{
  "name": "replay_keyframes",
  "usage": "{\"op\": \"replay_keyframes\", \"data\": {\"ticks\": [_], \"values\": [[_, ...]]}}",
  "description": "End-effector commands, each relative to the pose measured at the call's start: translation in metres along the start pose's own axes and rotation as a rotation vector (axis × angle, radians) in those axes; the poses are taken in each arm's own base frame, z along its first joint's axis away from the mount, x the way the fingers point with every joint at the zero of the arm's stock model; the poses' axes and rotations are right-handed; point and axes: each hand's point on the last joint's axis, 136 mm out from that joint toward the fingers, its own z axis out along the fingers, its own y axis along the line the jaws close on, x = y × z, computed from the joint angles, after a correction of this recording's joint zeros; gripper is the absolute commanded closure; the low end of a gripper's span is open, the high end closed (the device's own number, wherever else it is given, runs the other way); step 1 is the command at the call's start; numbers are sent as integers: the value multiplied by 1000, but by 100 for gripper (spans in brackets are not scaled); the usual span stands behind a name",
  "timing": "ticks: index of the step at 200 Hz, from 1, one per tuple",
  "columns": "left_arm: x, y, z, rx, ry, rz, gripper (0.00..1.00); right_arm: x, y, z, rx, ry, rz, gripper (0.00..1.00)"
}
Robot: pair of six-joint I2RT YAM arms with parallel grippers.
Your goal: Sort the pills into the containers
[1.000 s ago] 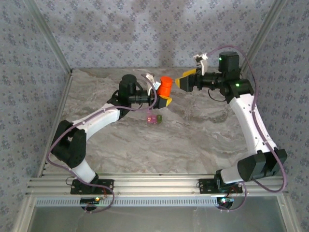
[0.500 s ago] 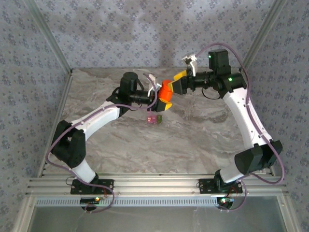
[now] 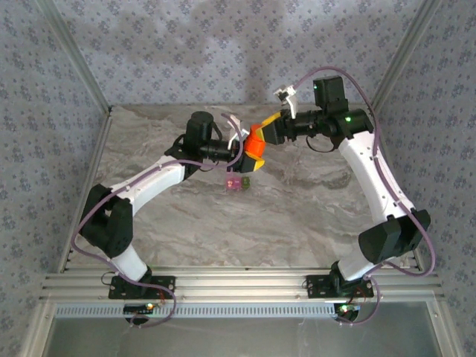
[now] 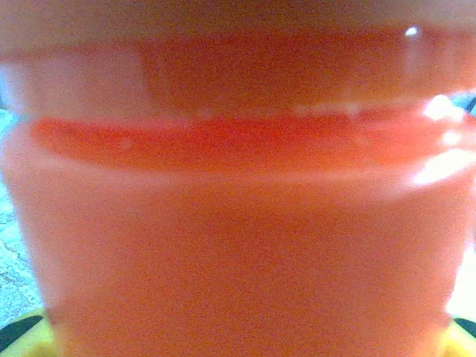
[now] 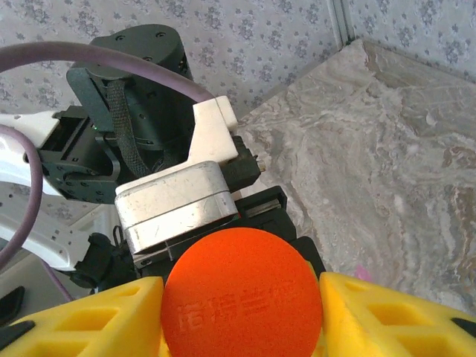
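A: On the marble table, seen from above, where do the containers sit?

B: Near the middle, just nearer the bases than the left gripper, touching neither arm. They are a joined pair of small translucent cubes, pink on the left and olive-green on the right. What lies inside them is too small to tell.

A: And the grippers from above?

B: The left gripper holds the orange bottle off the table, tilted. The right gripper meets the bottle's top end from the far right.

A: What about the left wrist view?

B: The orange bottle is very close and blurred, with yellow fingertips at both lower corners. Those jaws are pinching the bottle's body. A strip of the table shows at the left edge.

A: And the right wrist view?

B: The round orange cap carries raised lettering that I cannot read. It sits between two yellow fingers, and those jaws are closing around the cap. Behind it is the left arm's white and black wrist, with the table off to the right.
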Motion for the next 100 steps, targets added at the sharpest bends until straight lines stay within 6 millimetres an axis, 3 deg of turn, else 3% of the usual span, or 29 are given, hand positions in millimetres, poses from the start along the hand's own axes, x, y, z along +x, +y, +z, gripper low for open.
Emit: {"op": "replay_keyframes", "data": {"ticks": [1, 23, 61, 100], "values": [[-21, -12, 1, 39, -33, 84, 100, 0, 1, 1, -1, 11, 7, 48], [-25, -3, 0, -23, -50, 94, 100, 8, 1, 8, 9, 26, 26, 48], [-36, 18, -6, -182, -117, 117, 100, 24, -16, 26, 143, 21, 108, 49], [-45, 26, -6, -269, -192, 133, 100, 23, -30, 49, 288, -68, 191, 51]]}}
